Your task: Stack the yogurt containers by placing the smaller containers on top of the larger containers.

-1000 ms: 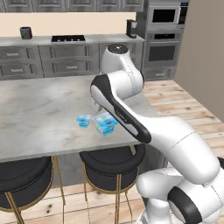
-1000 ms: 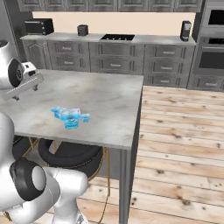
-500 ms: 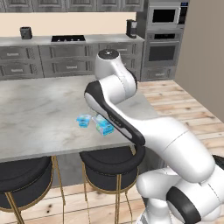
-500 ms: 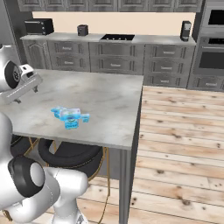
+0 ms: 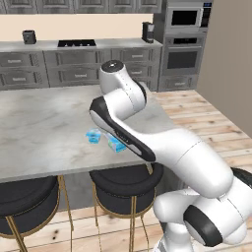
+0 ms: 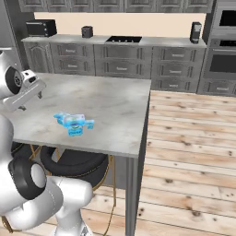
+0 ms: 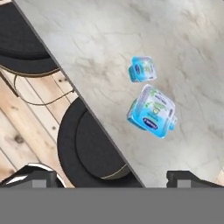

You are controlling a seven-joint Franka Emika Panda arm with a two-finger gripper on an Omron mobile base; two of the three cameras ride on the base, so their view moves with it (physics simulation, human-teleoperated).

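Note:
Three yogurt containers sit close together on the grey marble counter (image 5: pixel 44 118), near its front edge. One smaller container (image 7: pixel 142 69) is a tiny light-blue cup (image 5: pixel 93 136) (image 6: pixel 61 117). Just beside it is the larger container (image 7: pixel 152 111), a squarish blue-and-white pack (image 5: pixel 117 144) (image 6: pixel 77 125), partly behind my arm in the left base view. They look apart or barely touching. High above the counter's front edge my gripper (image 7: pixel 113 178) hangs, jaws wide open and empty, and the hand (image 6: pixel 26 91) is roughly above the containers.
Black round stools with gold legs (image 5: pixel 125 179) (image 5: pixel 22 204) (image 7: pixel 87 144) stand under the counter's front edge. The counter's right edge (image 6: pixel 146 115) drops to a wooden floor. Cabinets, a cooktop and wall ovens (image 5: pixel 184 29) line the back wall.
The arm has swung, its upper links shifting left in the left base view and the hand dropping slightly. The containers lie where they were. The jaws stay open.

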